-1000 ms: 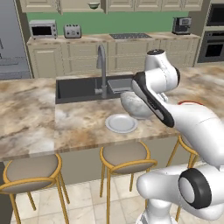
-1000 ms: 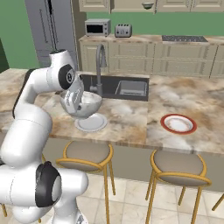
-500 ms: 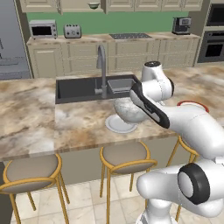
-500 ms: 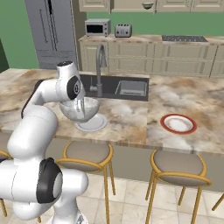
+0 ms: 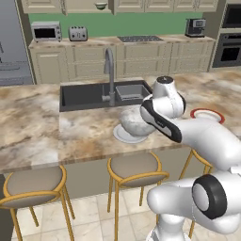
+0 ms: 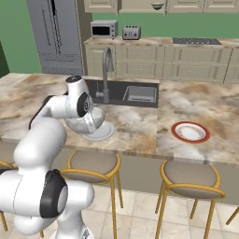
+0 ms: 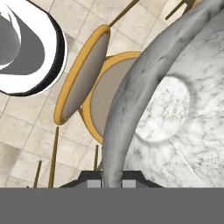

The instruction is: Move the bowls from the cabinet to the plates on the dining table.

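Observation:
My gripper (image 7: 113, 183) is shut on the rim of the speckled grey bowl (image 7: 175, 109). The bowl (image 5: 133, 123) hangs tilted, low over the white plate (image 5: 123, 137) on the dining table (image 5: 28, 127), in front of the sink. I cannot tell whether bowl and plate touch. From the right side the same bowl (image 6: 89, 122) and white plate (image 6: 103, 132) sit just under my hand. The red-rimmed plate (image 5: 207, 114) (image 6: 190, 132) lies bare further along the table. A greenish bowl (image 5: 100, 5) (image 6: 158, 5) stands in the wall cabinet (image 5: 80, 4).
The dark sink (image 5: 89, 94) with its tall tap (image 5: 110, 70) is just behind the white plate. Yellow-framed stools (image 5: 136, 169) (image 6: 93, 161) line the table's near edge. On the back counter stand a microwave (image 5: 45, 31) and a toaster (image 5: 77, 33).
The arm has lowered the grey bowl down toward the white plate, and the bowl has come more upright. The grip stays shut.

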